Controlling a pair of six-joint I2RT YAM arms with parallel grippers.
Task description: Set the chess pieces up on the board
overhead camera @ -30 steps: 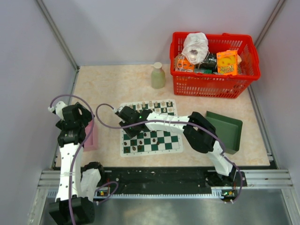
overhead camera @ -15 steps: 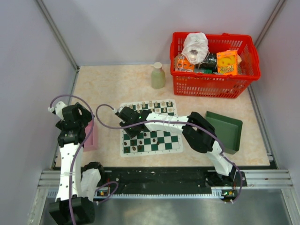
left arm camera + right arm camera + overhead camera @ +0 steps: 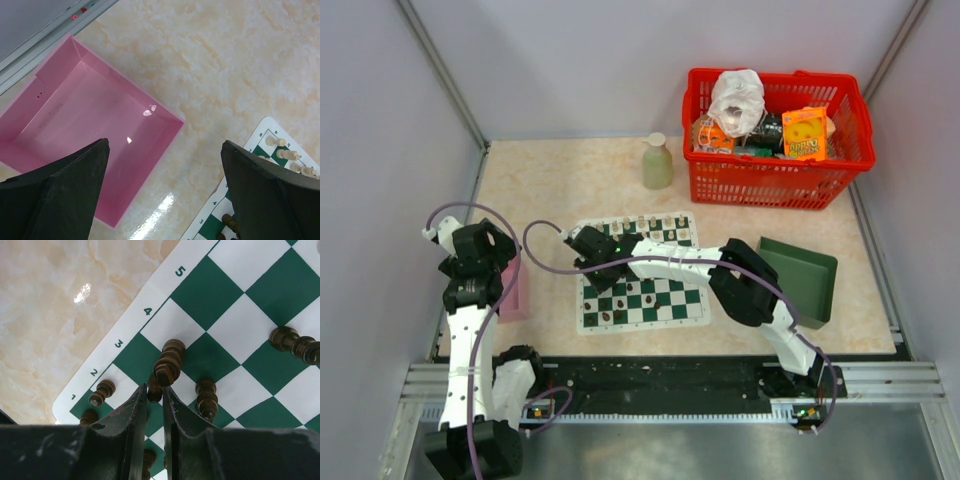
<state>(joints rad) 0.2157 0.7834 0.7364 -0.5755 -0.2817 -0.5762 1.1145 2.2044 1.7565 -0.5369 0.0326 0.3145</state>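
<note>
The green and white board [image 3: 642, 301] lies mid-table. Cream pieces [image 3: 650, 223] stand along its far edge and dark pieces [image 3: 610, 316] near its front left corner. My right gripper [image 3: 590, 250] hangs over the board's left side. In the right wrist view its fingertips [image 3: 154, 388] are closed on a small dark pawn [image 3: 155, 393] above rows 2 to 3 of the board [image 3: 230, 305]. A taller dark piece [image 3: 169, 363] stands just beyond the pawn, and another dark piece [image 3: 206, 395] stands to the right. My left gripper [image 3: 164, 145] is open and empty over the pink tray's edge.
A pink tray [image 3: 90, 120] lies left of the board, near the table's left rail. A dark green tray [image 3: 805, 280] sits to the right of the board. A red basket [image 3: 775, 140] of groceries and a pale bottle [image 3: 657, 162] stand at the back.
My right gripper has stayed over the board's left side. The left arm has not moved.
</note>
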